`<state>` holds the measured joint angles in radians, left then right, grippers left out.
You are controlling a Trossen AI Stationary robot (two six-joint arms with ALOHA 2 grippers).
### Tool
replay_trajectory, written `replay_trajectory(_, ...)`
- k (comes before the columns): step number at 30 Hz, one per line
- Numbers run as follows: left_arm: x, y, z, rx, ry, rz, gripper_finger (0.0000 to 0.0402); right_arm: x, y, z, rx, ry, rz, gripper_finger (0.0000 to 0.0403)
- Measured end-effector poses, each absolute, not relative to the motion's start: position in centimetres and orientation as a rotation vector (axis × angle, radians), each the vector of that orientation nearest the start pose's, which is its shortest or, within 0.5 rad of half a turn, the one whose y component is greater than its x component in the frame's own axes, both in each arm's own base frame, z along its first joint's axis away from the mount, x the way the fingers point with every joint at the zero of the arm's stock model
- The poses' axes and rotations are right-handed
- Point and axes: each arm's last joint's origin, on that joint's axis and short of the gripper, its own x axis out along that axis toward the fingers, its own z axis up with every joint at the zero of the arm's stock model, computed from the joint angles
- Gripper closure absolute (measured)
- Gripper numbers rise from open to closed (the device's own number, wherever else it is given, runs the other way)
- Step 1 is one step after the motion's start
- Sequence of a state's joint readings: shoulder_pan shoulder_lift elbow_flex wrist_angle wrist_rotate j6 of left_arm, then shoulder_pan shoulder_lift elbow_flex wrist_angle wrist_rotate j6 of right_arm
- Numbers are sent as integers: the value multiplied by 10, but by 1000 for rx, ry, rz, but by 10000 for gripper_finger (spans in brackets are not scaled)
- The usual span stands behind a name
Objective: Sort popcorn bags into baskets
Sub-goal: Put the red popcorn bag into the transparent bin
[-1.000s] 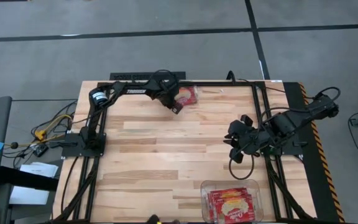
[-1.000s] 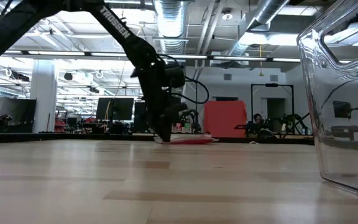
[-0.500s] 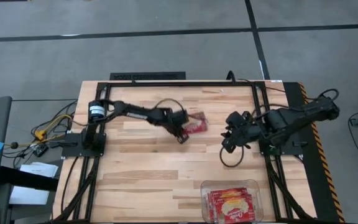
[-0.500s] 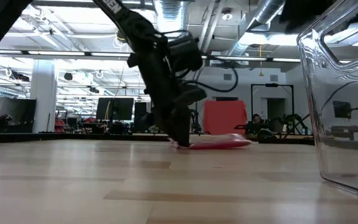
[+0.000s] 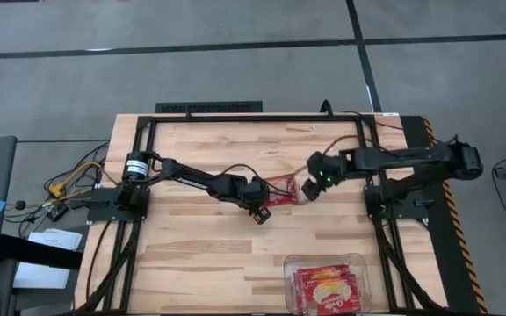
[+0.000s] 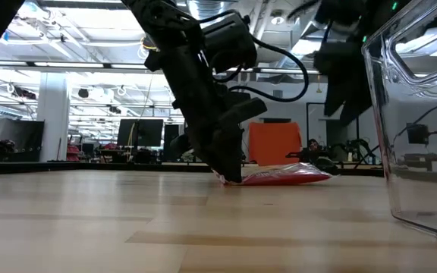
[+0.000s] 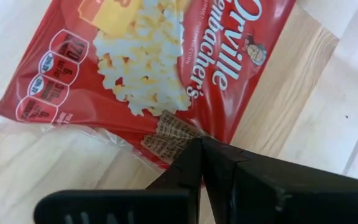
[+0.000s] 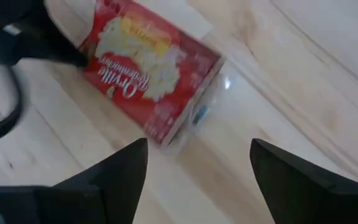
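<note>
One red popcorn bag (image 5: 281, 189) lies flat on the wooden table near its middle, also seen as the popcorn bag (image 6: 287, 176) in the low view. My left gripper (image 5: 258, 204) is shut at the bag's left near edge. My right gripper (image 5: 308, 186) hovers open just above the bag's right end, its fingers apart in the right wrist view (image 8: 197, 165) with the popcorn bag (image 8: 148, 93) beyond them. The clear basket (image 5: 290, 263) stands at the near right edge with several red bags inside. My left gripper pinches the bag's clear sealed edge (image 7: 166, 134) between its shut fingertips (image 7: 194, 152). The fingers slant down from the table's left. The bag lies flat on the table, stretching away from the fingers toward the right.
The basket's clear wall (image 6: 423, 114) fills the low view's right side. Black rails frame the tabletop (image 5: 200, 254), with bare wood on the near left. Cables trail off the table's left edge.
My left gripper has gone from the table's far edge toward the near edge and the middle, dragging the popcorn bag along the tabletop behind it. My right gripper has swung from the right side toward the left, over the bag's right end.
</note>
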<state>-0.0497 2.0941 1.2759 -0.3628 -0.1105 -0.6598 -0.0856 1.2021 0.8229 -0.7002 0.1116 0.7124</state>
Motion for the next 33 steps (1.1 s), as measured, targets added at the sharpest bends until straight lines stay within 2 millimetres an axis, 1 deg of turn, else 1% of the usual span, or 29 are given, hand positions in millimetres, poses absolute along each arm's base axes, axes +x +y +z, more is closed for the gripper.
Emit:
replay_trajectory(3, 400, -17, 105, -497, 1102, 438, 401, 222, -46, 214, 674, 901, -541, 100)
replay_trajectory(5, 400, -16, 105, -509, 1098, 446, 401, 221, -61, 206, 680, 892, -561, 100)
replay_trajectory(8, 400, -16, 105, -514, 1099, 443, 401, 225, -76, 195, 685, 902, -548, 100)
replay_trajectory(13, 400, -15, 105, -517, 1097, 443, 401, 242, -83, 172, 672, 943, -467, 100)
replay_trajectory(17, 400, -15, 105, -518, 1096, 444, 401, 257, -87, 152, 709, 943, -388, 100)
replay_trajectory(20, 400, -15, 105, -515, 1096, 444, 401, 264, -87, 139, 748, 961, -324, 101)
replay_trajectory(22, 400, -15, 105, -515, 1095, 444, 401, 267, -86, 133, 761, 975, -278, 101)
replay_trajectory(25, 400, -15, 105, -512, 1090, 448, 401, 269, -84, 130, 747, 991, -250, 107)
replay_trajectory(27, 402, -15, 104, -519, 1078, 438, 401, 269, -83, 129, 726, 997, -246, 123)
replay_trajectory(29, 403, -15, 105, -522, 1068, 433, 401, 269, -82, 129, 723, 996, -244, 154)
replay_trajectory(31, 404, -15, 104, -525, 1059, 427, 401, 269, -82, 128, 711, 996, -238, 201)
replay_trajectory(33, 404, -16, 104, -525, 1051, 422, 401, 270, -82, 128, 709, 998, -235, 260)
